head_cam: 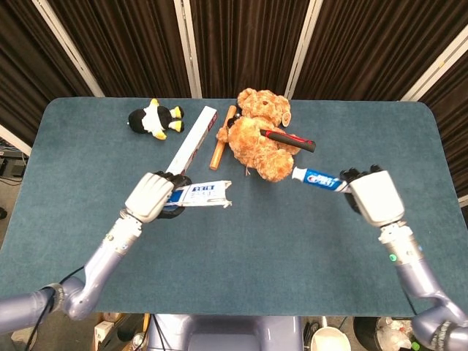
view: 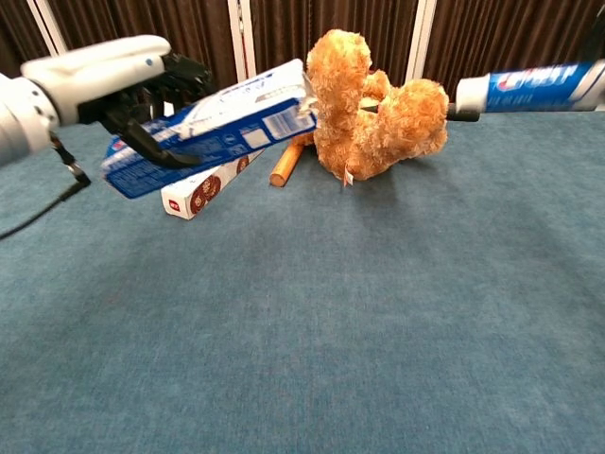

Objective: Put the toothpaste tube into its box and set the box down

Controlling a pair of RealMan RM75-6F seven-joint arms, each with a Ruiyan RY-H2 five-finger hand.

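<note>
Robot hand on the right (head_cam: 374,196) was closed around the toothpaste tube (head_cam: 316,178), held level above the desk (head_cam: 292,248), cap pointed left toward the box (head_cam: 201,194), whose open end was aimed rightward in the left robot hand (head_cam: 152,197).
</note>
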